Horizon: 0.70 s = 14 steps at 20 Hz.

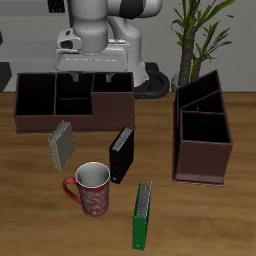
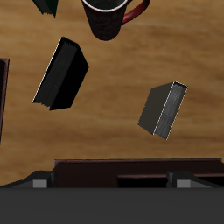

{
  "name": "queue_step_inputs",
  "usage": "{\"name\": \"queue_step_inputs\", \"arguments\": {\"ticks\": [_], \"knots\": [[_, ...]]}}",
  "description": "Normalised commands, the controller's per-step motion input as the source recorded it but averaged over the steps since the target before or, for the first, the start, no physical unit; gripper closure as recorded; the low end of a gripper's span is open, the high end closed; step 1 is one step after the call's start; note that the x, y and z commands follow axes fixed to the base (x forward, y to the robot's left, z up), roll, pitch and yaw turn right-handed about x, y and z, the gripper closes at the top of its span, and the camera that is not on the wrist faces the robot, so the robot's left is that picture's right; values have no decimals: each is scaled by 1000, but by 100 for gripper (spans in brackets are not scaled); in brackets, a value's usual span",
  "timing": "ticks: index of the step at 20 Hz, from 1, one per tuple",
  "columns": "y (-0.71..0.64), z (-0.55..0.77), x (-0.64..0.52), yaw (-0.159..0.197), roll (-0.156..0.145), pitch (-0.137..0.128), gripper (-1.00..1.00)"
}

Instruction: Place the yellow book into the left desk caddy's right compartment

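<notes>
The gripper (image 1: 90,66) hangs high above the back of the table, over the broadside caddy (image 1: 72,103), and its fingers stand apart. The yellow book (image 1: 61,145) stands on the wood just in front of that broadside caddy, below and forward of the gripper and well clear of it, with the black book (image 1: 121,153) near it and the red mug (image 1: 90,188) closer to the table's front edge. The right desk caddy (image 1: 203,130) sits well apart across the table, narrow end forward, its large front compartment (image 1: 205,140) open, and the green book (image 1: 143,214) stands near the front edge.
</notes>
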Motion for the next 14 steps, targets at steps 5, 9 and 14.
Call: {"name": "queue_step_inputs", "arguments": {"ticks": [5,9,14], "knots": [[-483,13,40,-55,-37,-37,-100],[-330,-40,69,6,-59,-84,-100],[-159,-212,169,47,-14,-55,-100]]}}
